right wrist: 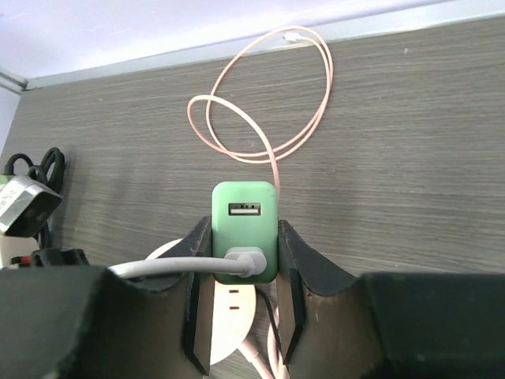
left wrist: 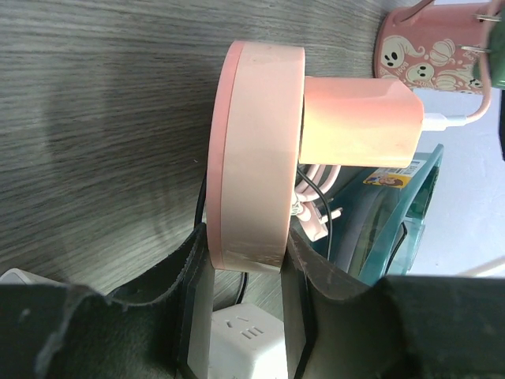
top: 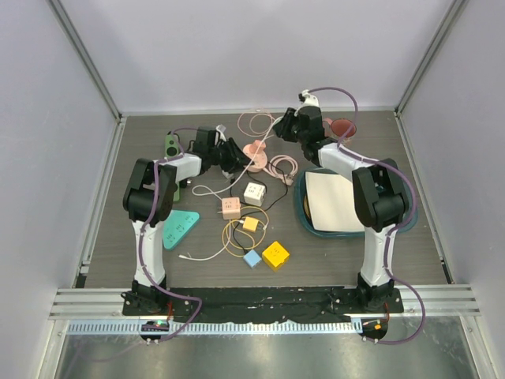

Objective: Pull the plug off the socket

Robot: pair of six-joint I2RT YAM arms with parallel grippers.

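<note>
My left gripper is shut on the rim of a pink round socket, which it holds on edge; both show in the top view, gripper and socket. A peach plug with a pink cable sticks out of the socket's face. My right gripper is shut on a green USB plug with a white cable in it, held in front of the socket's pale face, whose slots show. In the left wrist view the green plug sits at the right edge, bare prongs apart from the socket.
A teal tray holding a white sheet lies right of centre. A white cube socket, pink cube, yellow block, blue block, teal wedge and loose cables lie mid-table. A pink cable loop lies at the back.
</note>
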